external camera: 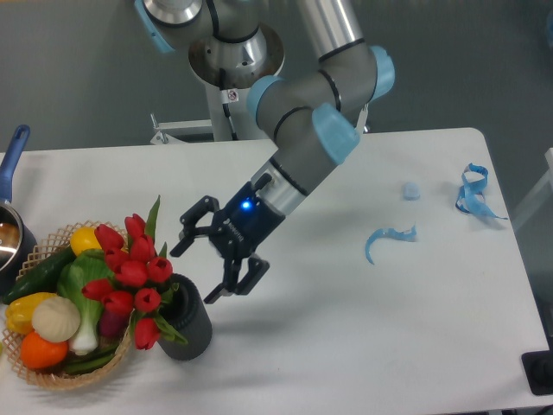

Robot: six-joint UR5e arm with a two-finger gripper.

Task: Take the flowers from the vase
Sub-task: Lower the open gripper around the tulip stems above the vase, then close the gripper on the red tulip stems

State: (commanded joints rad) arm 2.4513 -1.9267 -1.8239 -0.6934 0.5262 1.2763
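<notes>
The flowers, a bunch of red tulips with green leaves, stand in the vase, a short dark ribbed cylinder near the table's front left. The bunch leans left, over the wicker basket. My gripper is open, its two fingers spread wide, one up near the tulip heads and one down by the vase's rim. It sits just right of the flowers and holds nothing. I cannot tell whether the lower finger touches the vase.
A wicker basket of colourful vegetables sits at the front left, against the vase. A blue-handled metal pot is at the left edge. Blue ribbon scraps and a small pale blue piece lie on the right.
</notes>
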